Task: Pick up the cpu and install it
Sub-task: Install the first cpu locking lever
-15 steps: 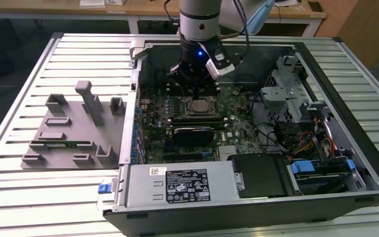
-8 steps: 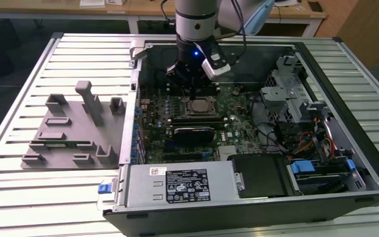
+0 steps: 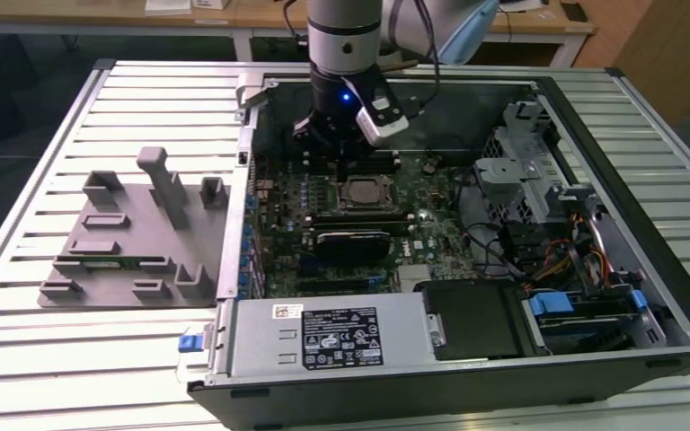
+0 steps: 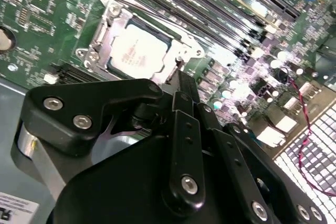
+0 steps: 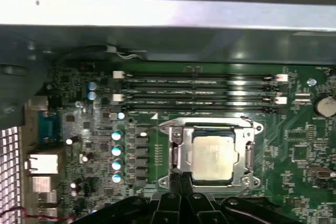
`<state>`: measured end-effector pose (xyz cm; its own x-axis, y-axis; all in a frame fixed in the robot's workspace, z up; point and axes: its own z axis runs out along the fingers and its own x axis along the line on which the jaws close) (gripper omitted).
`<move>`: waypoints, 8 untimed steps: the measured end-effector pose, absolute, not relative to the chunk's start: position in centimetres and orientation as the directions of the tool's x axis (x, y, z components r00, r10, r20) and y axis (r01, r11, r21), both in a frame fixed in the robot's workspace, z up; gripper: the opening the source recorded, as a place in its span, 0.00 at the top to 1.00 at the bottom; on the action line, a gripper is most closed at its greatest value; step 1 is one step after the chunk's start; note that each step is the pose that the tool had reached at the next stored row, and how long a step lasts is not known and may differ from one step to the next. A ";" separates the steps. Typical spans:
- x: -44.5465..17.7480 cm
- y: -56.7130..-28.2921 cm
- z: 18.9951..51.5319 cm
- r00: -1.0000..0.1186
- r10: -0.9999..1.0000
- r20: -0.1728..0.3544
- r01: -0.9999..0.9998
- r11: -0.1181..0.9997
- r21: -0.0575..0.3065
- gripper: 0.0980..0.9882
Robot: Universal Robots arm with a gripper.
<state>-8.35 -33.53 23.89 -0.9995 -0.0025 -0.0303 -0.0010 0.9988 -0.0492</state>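
1. The gripper [image 5: 181, 178] is being held nearest the wrist cameras. Its fingers are being kept pressed together with nothing between them, the tips hovering just beside the socket frame [image 5: 251, 148].
2. The cpu [image 5: 212, 155] is being shown lying flat inside that frame on the motherboard [image 5: 294, 150], metal top upward. Whether it is latched cannot be told.
3. Risk, as a judgement: a descent this close to the frame edge could nudge the chip askew or catch the thin retention lever [image 5: 210, 120], and the socket contacts would be strained.
4. Beyond the socket, the memory slots [image 5: 199, 90] are being crowded by the case wall [image 5: 157, 14], so room on that side is limited.
5. Farthest, outside the case, the grey holder tray [image 3: 129, 242] is being left well apart at the exterior view's left.
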 end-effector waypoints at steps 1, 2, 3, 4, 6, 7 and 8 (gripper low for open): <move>-8.6 -33.5 23.9 -1.000 -0.002 -0.030 -0.001 0.999 -0.049 0.99; -8.8 -33.5 23.9 -1.000 -0.002 -0.030 -0.001 0.999 -0.049 0.99; -9.0 -33.5 23.9 -1.000 -0.002 -0.030 -0.001 0.999 -0.049 0.99; -9.2 -33.5 23.9 -1.000 -0.002 -0.030 -0.001 0.999 -0.047 0.99; -9.5 -33.5 23.9 -1.000 -0.002 -0.030 -0.001 0.999 -0.037 0.99; -9.6 -33.5 23.9 -1.000 -0.002 -0.030 -0.001 1.000 -0.027 0.99; -9.8 -33.5 23.9 -1.000 -0.001 -0.030 -0.001 1.000 -0.016 0.99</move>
<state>-9.76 -33.53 23.89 -0.9995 -0.0014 -0.0303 -0.0009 0.9999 -0.0163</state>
